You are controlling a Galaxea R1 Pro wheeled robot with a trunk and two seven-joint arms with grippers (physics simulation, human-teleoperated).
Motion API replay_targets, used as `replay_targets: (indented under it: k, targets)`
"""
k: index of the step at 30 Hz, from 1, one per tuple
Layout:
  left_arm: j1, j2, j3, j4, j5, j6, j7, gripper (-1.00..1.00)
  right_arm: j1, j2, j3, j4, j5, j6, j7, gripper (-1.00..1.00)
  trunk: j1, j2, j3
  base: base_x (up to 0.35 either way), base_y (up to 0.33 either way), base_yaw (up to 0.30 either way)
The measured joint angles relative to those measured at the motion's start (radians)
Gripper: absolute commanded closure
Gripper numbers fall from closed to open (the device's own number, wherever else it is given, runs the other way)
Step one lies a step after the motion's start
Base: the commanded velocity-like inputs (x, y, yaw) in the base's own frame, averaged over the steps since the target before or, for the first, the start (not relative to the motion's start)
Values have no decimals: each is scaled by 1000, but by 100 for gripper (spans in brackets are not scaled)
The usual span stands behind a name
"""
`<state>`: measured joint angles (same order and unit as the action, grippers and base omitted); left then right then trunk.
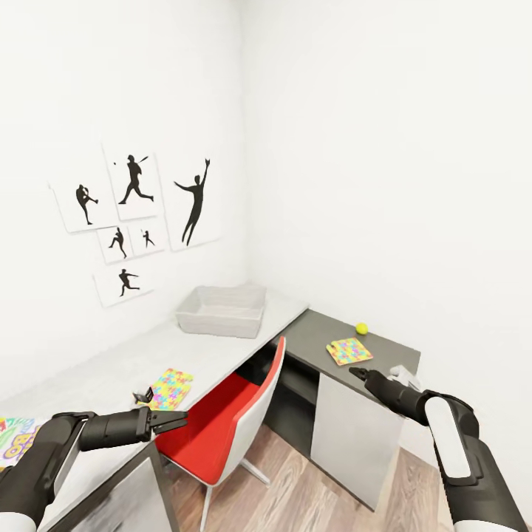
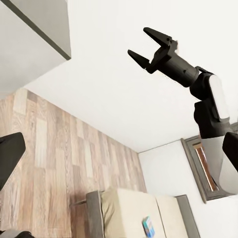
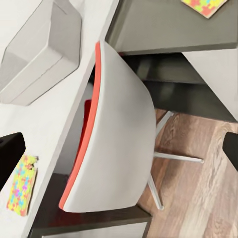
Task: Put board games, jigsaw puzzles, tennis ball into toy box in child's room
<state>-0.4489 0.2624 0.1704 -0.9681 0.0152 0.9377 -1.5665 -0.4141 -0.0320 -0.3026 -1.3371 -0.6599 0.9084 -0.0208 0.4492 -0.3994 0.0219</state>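
Note:
The light grey toy box (image 1: 222,310) stands on the table's light wing (image 1: 125,362) near the corner, and shows again as toy box (image 3: 42,49). One jigsaw puzzle (image 1: 170,388) lies on that wing, just beyond my open, empty left gripper (image 1: 181,421). A board game (image 1: 15,437) peeks in at the far left edge. On the dark wing (image 1: 325,329) sit the tennis ball (image 1: 361,328) and a second jigsaw puzzle (image 1: 349,351). My right gripper (image 1: 356,372) hovers just short of that puzzle, open and empty, as the left wrist view confirms for the right gripper (image 2: 138,41). A blue board game (image 2: 148,226) lies on the bed (image 2: 129,210).
A red and white chair (image 1: 222,421) is tucked into the desk's inner corner between my arms, with wood-plank floor (image 1: 310,488) below. Black sports silhouettes (image 1: 133,214) hang on the left wall. A narrow window (image 2: 204,166) stands by the bed.

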Motion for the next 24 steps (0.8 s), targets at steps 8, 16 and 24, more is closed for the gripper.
replay_targets:
  k: [8,16,24]
  targets:
    - [0,-1,0,0,0,0,0,-100,0,0,1,-3,1,1,1,-100,0,0,2,246,-245,221]
    - [0,0,-1,0,0,0,0,-100,0,0,1,-5,1,2,1,-100,0,0,2,243,-245,34]
    - [0,-1,-1,0,0,0,0,-100,0,0,3,-6,2,2,1,-100,0,0,2,229,-237,3]
